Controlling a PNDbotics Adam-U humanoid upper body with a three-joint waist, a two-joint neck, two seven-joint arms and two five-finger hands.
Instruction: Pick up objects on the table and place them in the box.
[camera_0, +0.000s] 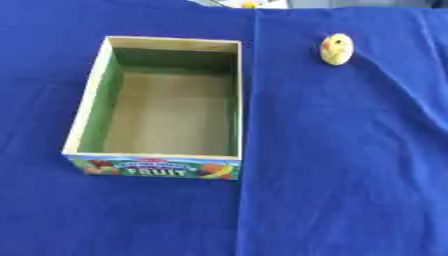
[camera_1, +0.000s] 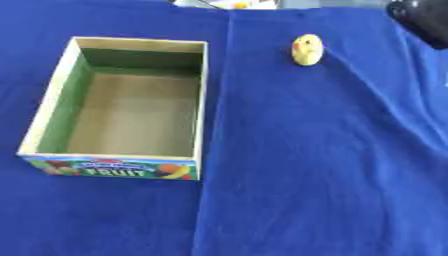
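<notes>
A small yellow oval object (camera_0: 337, 49) with a reddish patch lies on the blue cloth at the far right, well apart from the box. The open wooden box (camera_0: 87, 107) stands left of centre, its front panel printed with fruit pictures and the word FRUIT. Its green inner walls and bare brown floor show nothing inside. A black rounded shape, which looks like part of my right hand (camera_1: 424, 17), shows only in the right eye view's upper right corner, to the right of the yellow object and not touching it. My left hand shows in neither view.
The blue cloth (camera_0: 341, 165) covers the whole table, with a seam running down beside the box's right wall and folds at the right. Pale items (camera_0: 249, 4) peek in at the far top edge.
</notes>
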